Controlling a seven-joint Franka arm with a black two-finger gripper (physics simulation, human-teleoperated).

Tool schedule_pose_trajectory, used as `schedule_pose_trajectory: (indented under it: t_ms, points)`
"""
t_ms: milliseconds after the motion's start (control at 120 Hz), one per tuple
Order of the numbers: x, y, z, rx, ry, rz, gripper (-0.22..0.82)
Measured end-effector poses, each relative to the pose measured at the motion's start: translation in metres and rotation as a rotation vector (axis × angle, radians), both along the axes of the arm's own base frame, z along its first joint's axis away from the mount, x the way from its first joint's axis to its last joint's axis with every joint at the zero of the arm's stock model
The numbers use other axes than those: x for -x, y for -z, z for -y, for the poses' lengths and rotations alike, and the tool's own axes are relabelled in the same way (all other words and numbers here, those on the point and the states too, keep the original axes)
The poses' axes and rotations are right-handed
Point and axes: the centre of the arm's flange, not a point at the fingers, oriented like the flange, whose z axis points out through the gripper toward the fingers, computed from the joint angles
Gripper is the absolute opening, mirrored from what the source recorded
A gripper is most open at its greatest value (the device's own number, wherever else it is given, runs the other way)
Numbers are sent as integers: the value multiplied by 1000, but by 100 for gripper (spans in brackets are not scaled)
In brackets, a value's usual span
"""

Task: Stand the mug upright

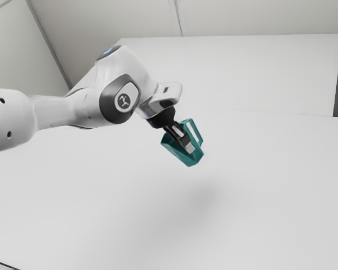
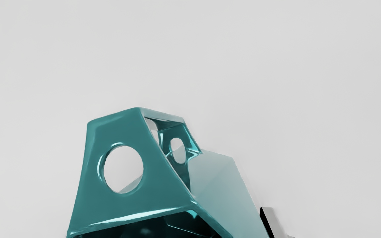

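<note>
A smooth white worktop (image 1: 270,197) spreads broadly beneath the arm. Over it the black two-finger jaws (image 1: 186,145) reach down at a slant, and I judge them closed on the mug: one fingertip (image 2: 273,221) lies along the outside of its wall in the wrist view, but the other contact and the exact width between the fingers I cannot tell.

The task's thing, a glossy teal, faceted mug (image 1: 183,156), sits at the jaws' tips, tilted rather than upright. Its mouth seems to face back toward the jaws and its base away from them and downward. The angular teal handle (image 2: 157,178), pierced with round holes, stands out from one side of the body, out of the jaws' grasp. A soft shadow (image 1: 200,202) falls apart from the mug, which suggests that the grip alone carries it above the worktop. Gripping the body and not the handle probably gives firmer control of the tilt.

Setting it upright calls for turning the base squarely down, then lowering; landing on a base edge could tip it. Around the jaws there is open room for that turn, with the worktop's far edge well beyond them and a pale wall (image 1: 270,17) farther off.
</note>
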Motion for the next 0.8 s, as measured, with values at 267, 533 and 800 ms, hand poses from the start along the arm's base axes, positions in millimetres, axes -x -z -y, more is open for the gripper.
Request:
schedule_pose_trajectory:
  t_ms: [267,533,800]
  points:
    - [-14,20,-72,-213,-85,-58,-14]
    - [-12,57,-109,-327,-139,-95,-14]
    - [-4,90,-132,-358,-189,-71,-14]
